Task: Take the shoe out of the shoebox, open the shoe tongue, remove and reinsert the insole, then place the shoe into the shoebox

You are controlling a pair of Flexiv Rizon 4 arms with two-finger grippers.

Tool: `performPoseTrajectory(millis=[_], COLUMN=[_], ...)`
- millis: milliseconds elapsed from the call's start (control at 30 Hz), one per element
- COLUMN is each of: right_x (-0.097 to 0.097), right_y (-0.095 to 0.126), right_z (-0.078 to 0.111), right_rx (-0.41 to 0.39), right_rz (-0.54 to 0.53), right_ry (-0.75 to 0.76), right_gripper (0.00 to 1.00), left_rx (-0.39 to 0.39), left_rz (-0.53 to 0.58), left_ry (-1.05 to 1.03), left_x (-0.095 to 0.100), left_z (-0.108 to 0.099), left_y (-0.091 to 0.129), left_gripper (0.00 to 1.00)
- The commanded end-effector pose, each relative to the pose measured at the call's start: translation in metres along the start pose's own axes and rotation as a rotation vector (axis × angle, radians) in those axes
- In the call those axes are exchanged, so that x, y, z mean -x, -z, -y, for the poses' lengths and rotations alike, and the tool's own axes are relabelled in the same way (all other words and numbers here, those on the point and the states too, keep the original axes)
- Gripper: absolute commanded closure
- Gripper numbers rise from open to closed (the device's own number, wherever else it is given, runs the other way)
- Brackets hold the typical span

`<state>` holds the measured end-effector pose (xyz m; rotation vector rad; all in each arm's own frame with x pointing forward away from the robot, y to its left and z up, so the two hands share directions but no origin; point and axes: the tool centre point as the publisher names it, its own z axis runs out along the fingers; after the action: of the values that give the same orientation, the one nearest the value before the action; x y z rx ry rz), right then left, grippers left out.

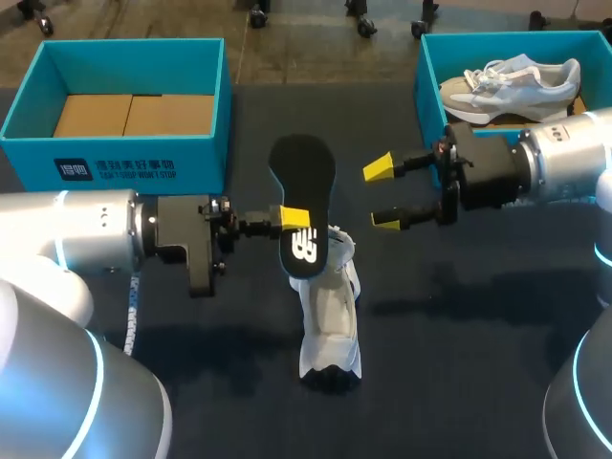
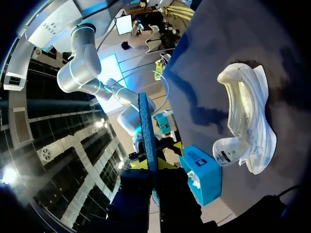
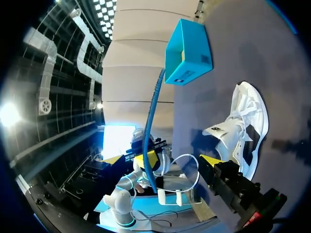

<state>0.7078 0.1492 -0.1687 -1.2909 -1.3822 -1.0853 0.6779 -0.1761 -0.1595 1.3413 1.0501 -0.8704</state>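
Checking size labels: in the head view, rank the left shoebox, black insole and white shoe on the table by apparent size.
1. left shoebox
2-3. black insole and white shoe: about alike; the insole is held raised, nearer the camera, so unranked.

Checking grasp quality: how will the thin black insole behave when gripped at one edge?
Probably flexible: the thin black insole curves along its length in the right wrist view. Likely light: the left gripper, pinching one edge, holds it aloft above the white shoe.
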Motion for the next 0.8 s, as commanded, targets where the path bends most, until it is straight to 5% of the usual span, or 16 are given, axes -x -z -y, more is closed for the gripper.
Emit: performPoseTrajectory(millis=[33,333,800], right_x=[0.002,-0.002,-0.013], right_y=[-0.009,-0.019,-0.033], right_z=[-0.004,-0.008,-0.008], right_rx=[0.011,0.019,0.028], right_rz=[-0.006,0.005,0.012], right_ry=[-0.01,-0.028,-0.052], right_gripper=[0.0,0.0,0.2], left_rx=[0.001,0.007,0.02], left_rz=[0.001,-0.007,-0.013], left_ry=[-0.004,-0.031,-0.061], left_x=[-0.004,-0.008,-0.011], left_z=[-0.001,-0.002,-0.004], left_y=[-0.011,-0.022,-0.036], left_gripper=[1.0,1.0,1.0])
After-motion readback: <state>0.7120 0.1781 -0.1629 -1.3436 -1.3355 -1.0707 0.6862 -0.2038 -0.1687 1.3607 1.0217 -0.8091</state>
